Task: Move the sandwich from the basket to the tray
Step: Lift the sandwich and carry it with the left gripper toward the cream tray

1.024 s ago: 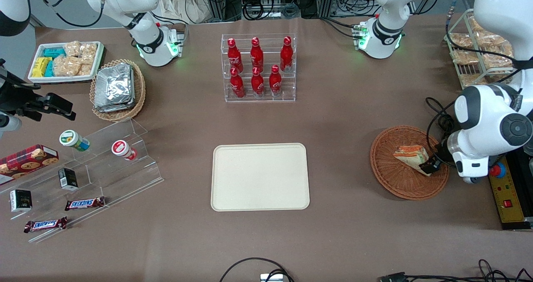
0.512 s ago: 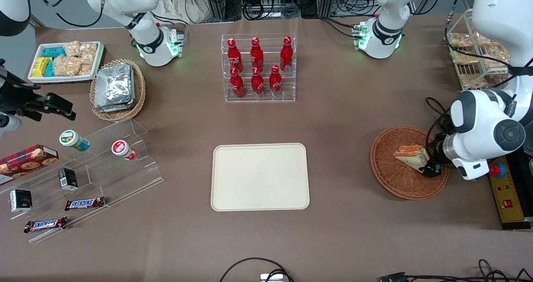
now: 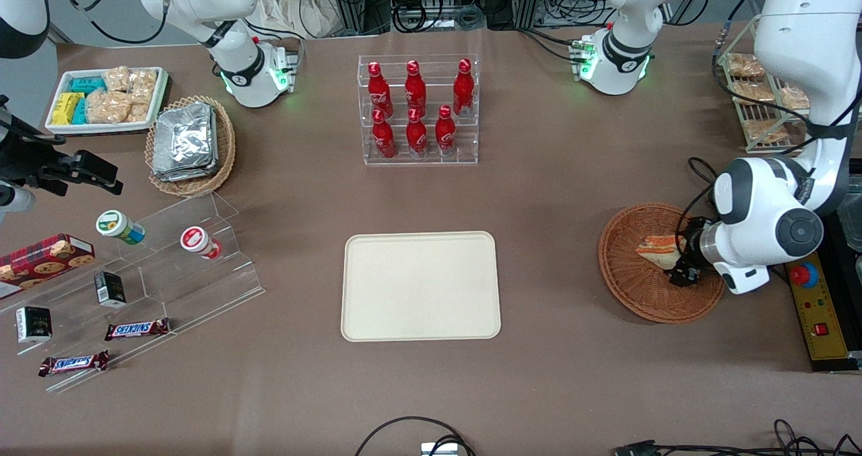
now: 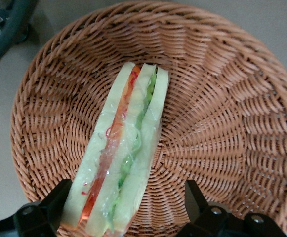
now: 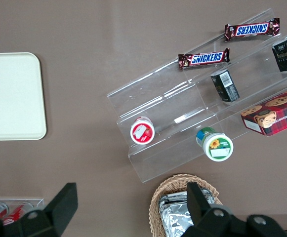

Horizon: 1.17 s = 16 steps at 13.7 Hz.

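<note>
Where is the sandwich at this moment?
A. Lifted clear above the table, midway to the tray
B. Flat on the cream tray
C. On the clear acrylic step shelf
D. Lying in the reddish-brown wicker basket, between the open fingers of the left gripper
D. The wrist view shows the sandwich resting on the weave of the basket, with the left gripper open, one finger on each side of it; the tray holds nothing.

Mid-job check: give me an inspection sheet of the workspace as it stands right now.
Surface: brown table.
Job's things: sandwich lies in the basket; tray holds nothing.
Clutter: bottle rack, foil-packet basket, snack tray, acrylic steps with snacks.
Grippers: gripper low in the basket, open, fingers either side of the sandwich.
Cables: black loop at the table's near edge.
Surroundings: wire rack.
</note>
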Tool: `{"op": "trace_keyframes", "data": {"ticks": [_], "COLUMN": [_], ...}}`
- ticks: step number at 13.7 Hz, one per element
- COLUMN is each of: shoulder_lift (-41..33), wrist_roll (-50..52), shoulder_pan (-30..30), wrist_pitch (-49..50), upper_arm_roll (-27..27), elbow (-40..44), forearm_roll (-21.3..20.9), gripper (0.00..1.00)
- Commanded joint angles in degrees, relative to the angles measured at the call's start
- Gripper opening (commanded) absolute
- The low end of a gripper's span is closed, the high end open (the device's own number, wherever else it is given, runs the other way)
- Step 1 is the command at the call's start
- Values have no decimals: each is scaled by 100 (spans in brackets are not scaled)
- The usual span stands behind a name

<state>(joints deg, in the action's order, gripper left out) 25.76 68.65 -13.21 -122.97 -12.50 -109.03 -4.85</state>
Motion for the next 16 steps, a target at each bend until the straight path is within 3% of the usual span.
{"op": "trace_keyframes", "data": {"ticks": [1, 2, 3, 4, 5, 6, 10, 14, 16], "shoulder_lift": [96, 131, 140, 123, 114, 97, 9, 8, 17], "wrist_roll": [123, 123, 114, 97, 96, 88, 44, 131, 297], "shoulder_pan": [47, 99, 169, 205, 249, 336, 389, 399, 399], "wrist_pitch": [-86, -121, -130, -113, -69, 44, 518, 2020, 2233], "upper_arm_roll": [11, 11, 20, 20, 20, 20, -67, -707, -1199], "elbow": [49, 49, 49, 66, 66, 75, 522, 1751, 2235], "forearm_roll": [-52, -60, -95, -270, -463, -578, -535, -456, -368], "gripper": [100, 89, 56, 46, 6, 0, 0, 0, 0]}}
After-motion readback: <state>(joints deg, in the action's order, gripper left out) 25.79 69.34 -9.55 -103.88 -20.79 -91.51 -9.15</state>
